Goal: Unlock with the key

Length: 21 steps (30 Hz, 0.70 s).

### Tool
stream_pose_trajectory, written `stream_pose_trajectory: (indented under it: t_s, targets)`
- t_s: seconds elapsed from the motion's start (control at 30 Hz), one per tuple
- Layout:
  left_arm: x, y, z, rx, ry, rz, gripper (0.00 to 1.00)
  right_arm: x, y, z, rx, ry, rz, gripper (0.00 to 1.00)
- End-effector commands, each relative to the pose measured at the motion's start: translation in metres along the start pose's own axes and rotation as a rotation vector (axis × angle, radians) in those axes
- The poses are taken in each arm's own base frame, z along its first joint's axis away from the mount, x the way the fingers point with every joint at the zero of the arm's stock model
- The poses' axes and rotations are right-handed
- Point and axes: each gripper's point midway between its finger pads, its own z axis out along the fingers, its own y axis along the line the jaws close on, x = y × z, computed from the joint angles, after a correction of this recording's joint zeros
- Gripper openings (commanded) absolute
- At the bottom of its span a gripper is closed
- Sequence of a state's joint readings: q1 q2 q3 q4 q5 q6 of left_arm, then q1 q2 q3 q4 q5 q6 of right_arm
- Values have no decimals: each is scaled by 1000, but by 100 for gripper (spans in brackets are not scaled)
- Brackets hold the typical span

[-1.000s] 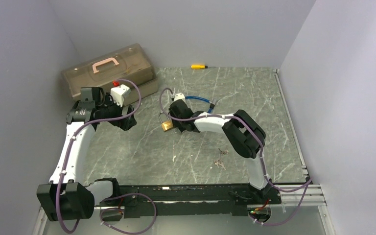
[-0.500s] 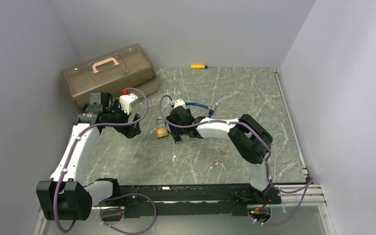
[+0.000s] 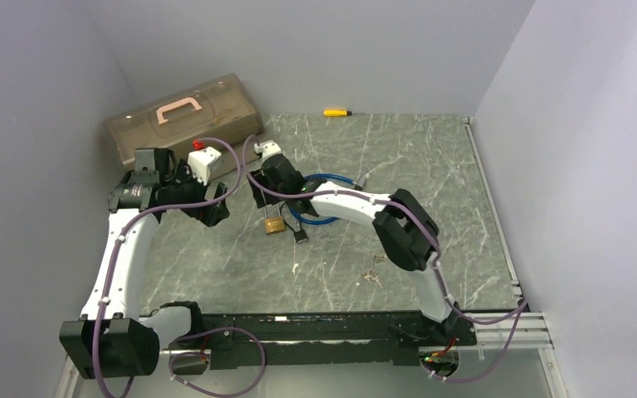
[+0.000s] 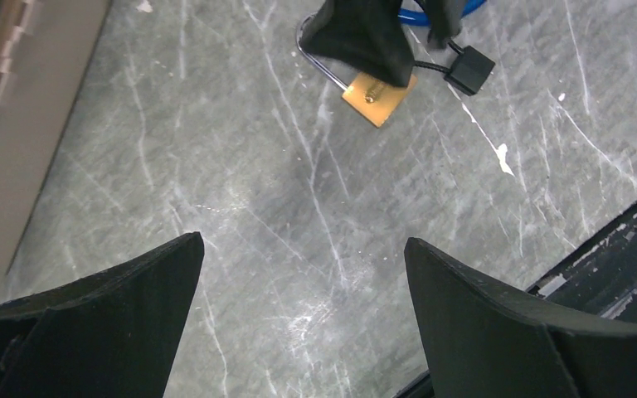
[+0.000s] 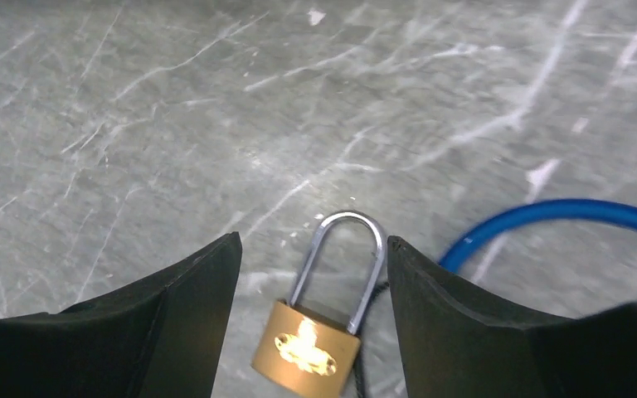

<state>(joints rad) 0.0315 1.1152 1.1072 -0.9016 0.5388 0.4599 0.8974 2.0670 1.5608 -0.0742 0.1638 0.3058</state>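
Observation:
A brass padlock (image 3: 274,225) lies flat on the marble table (image 3: 216,265), its steel shackle pointing away from the arms. My right gripper (image 3: 263,202) stands open over it. In the right wrist view the padlock (image 5: 307,351) sits between the two fingers of the right gripper (image 5: 311,240), and the shackle touches neither. A small bunch of keys (image 3: 371,276) lies on the table to the right, apart from both grippers. My left gripper (image 3: 216,212) hangs wide open left of the lock. In the left wrist view the left gripper (image 4: 303,240) has bare table between its fingers and the padlock (image 4: 379,96) lies farther ahead.
A blue cable loop (image 3: 317,209) and a small black tag (image 3: 300,236) on a cord lie right beside the padlock. A brown toolbox (image 3: 184,124) with a pink handle stands at the back left. A yellow screwdriver (image 3: 336,112) lies at the back edge.
The right gripper set the padlock down, opened, and its wrist swung back and to the left. The blue cable shifted with it. The left arm swung toward the lock, then drew back.

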Motion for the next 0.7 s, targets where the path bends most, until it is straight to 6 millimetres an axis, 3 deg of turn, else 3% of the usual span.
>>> stream_pose_trajectory:
  t_s: [0.0,0.13,0.23,0.43,0.67]
  targets:
    - [-16,6,-20,-53,-50,41,99,23,15,27,-51,69,-28,66]
    - [-16,7,-23,-71,-54,44,99,40,16,39,-58,115,-47,62]
    - [-16,9,-24,-88,-57,52,99,55,20,36,-70,138,-72,59]
    - [-18,11,-24,-95,-64,50,99,96,36,18,-106,201,-135,49]
    - [-20,11,-26,-91,-61,52,99,137,45,-20,-138,250,-177,38]
